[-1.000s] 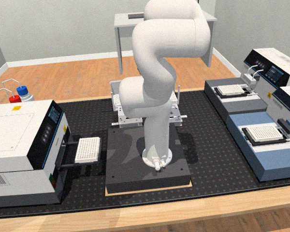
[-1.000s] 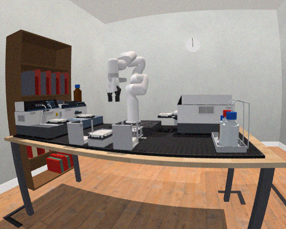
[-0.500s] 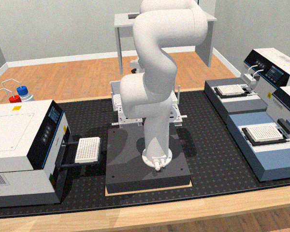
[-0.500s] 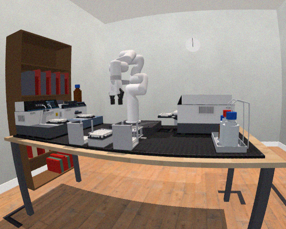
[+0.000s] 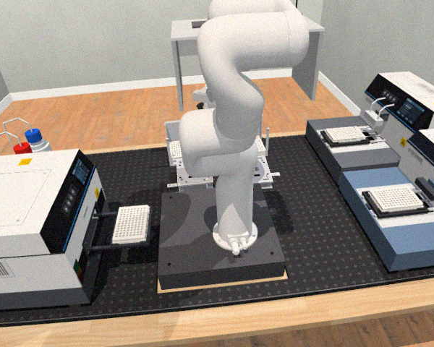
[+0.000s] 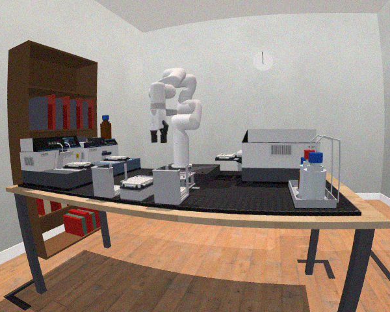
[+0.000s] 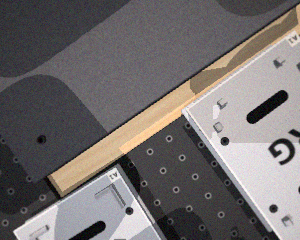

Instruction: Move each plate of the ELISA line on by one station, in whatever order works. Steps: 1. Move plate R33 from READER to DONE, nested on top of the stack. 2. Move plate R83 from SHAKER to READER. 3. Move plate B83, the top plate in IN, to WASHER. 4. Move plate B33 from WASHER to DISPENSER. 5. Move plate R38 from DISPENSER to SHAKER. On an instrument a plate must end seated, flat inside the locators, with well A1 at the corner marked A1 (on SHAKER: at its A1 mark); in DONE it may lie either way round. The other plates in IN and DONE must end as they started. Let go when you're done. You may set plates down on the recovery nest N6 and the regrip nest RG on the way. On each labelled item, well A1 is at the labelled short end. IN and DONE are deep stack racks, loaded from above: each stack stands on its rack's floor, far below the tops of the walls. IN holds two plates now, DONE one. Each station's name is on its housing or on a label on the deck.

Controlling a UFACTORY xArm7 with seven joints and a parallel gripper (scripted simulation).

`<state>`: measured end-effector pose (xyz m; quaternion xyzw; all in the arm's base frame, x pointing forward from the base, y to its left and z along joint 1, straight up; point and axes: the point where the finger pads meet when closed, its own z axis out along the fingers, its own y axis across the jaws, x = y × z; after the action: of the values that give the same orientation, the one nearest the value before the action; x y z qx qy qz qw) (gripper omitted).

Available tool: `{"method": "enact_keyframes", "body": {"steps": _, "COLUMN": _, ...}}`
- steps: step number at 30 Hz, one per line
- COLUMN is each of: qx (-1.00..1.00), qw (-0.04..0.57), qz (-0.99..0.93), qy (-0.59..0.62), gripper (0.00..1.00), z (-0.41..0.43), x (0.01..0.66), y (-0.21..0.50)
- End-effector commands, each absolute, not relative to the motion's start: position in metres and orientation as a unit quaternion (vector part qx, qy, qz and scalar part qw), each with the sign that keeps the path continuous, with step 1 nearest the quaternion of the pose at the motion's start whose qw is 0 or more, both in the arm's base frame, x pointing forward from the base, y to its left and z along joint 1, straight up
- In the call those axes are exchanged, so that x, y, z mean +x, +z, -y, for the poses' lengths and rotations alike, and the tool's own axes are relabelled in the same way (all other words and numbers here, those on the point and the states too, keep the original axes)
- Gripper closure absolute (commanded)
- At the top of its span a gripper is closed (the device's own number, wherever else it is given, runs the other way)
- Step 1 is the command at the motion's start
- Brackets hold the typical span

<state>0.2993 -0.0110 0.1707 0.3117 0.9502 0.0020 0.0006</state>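
My gripper [image 6: 158, 136] is open and empty, hanging high above the deck behind the arm's base; in the top view the arm hides part of it. The wrist view looks straight down on the empty regrip nest marked RG [image 7: 270, 145] and the corner of a second empty nest [image 7: 90, 217]; no fingers show there. A white well plate [image 5: 131, 224] lies on the tray of the big white instrument at the left. Two more plates sit on the right-hand instruments, one on the grey housing [image 5: 345, 134] and one on the blue housing [image 5: 396, 199]. Another plate [image 6: 136, 181] sits on a low unit between two racks.
Two white stack racks [image 6: 103, 181] [image 6: 167, 186] stand at the deck's far edge; the white plates in them are partly hidden. The arm's grey base plate [image 5: 217, 238] takes the deck's middle. A bottle carrier [image 6: 312, 182] with blue- and red-capped bottles stands beside the big white instrument.
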Motion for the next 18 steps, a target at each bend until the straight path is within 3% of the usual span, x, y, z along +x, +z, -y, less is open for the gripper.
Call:
{"method": "enact_keyframes", "body": {"steps": 1, "qx": 0.391, "qw": 0.002, "qz": -0.920, "qy": 0.002, "gripper": 0.00, "z": 0.0110, "x": 0.3004, "y": 0.1719}}
{"method": "enact_keyframes", "body": {"steps": 18, "qx": 0.628, "qw": 0.002, "qz": -0.778, "qy": 0.002, "gripper": 0.00, "z": 0.0110, "x": 0.3004, "y": 0.1719}}
